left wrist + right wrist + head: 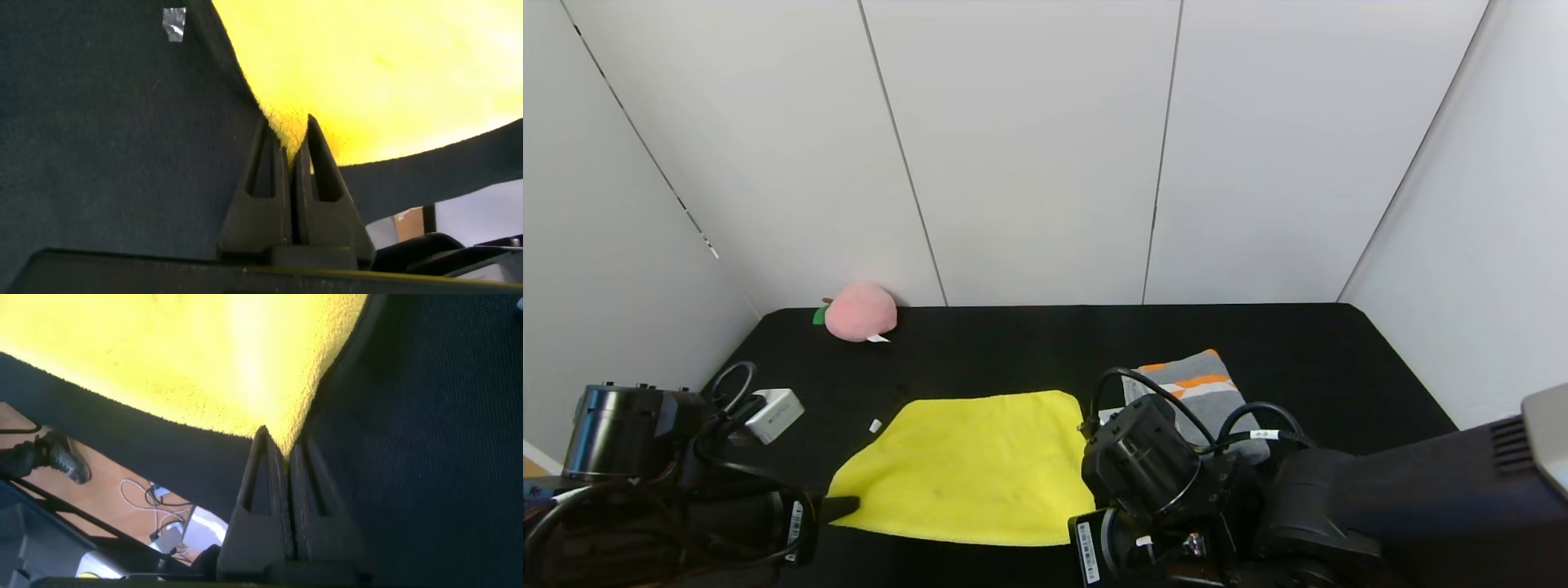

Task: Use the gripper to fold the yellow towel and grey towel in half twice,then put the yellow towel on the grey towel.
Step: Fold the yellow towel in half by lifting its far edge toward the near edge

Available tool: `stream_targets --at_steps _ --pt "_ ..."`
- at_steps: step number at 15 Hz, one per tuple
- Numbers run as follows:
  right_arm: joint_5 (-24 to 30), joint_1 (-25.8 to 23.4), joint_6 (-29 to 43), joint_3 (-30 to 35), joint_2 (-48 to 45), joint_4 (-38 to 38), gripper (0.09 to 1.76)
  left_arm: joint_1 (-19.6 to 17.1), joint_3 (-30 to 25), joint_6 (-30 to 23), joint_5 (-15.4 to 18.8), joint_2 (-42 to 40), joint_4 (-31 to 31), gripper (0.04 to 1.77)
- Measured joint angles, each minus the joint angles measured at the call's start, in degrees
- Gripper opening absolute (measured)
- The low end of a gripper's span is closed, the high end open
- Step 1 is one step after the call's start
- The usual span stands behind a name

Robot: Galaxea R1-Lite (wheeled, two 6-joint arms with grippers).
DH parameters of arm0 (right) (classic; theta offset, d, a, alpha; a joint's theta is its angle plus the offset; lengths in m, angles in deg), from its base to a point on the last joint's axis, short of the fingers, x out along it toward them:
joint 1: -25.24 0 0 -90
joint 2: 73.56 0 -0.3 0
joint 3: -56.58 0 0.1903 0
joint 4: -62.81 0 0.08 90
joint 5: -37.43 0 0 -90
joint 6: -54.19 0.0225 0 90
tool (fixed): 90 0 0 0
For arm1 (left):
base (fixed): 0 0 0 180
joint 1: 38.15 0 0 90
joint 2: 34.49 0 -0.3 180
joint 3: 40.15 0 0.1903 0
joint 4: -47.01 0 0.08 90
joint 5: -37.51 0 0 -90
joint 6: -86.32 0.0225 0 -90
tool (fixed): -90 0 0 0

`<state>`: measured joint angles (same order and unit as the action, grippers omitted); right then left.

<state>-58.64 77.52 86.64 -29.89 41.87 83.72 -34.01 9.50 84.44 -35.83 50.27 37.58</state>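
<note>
The yellow towel is spread out over the black table, near the front, its near edge held up. My left gripper is shut on its near left corner. My right gripper is shut on its near right corner; in the head view that gripper is hidden under the right wrist. The grey towel, with orange stripes, lies folded behind the right arm, partly hidden by its cables.
A pink plush peach sits at the back left by the wall. A white box is fixed to the left arm. A small white scrap lies by the yellow towel's left edge. White walls enclose the table.
</note>
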Motion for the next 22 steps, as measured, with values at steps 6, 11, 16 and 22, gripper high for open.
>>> stream_targets --at_steps 6,11,16,22 --pt "0.0 0.5 0.0 -0.1 -0.6 -0.1 0.14 0.0 -1.3 0.0 0.0 -2.1 0.2 0.13" --pt "0.0 -0.2 0.0 -1.2 1.0 -0.2 0.14 -0.3 -0.9 0.3 0.0 -0.4 0.9 0.13" --pt "0.0 -0.7 -0.1 -4.7 4.2 -0.1 0.14 -0.6 0.7 0.3 0.0 3.5 1.2 0.13" --pt "0.1 -3.2 -1.3 -10.6 8.5 0.0 0.14 -1.0 3.6 0.2 -0.5 10.7 6.7 0.13"
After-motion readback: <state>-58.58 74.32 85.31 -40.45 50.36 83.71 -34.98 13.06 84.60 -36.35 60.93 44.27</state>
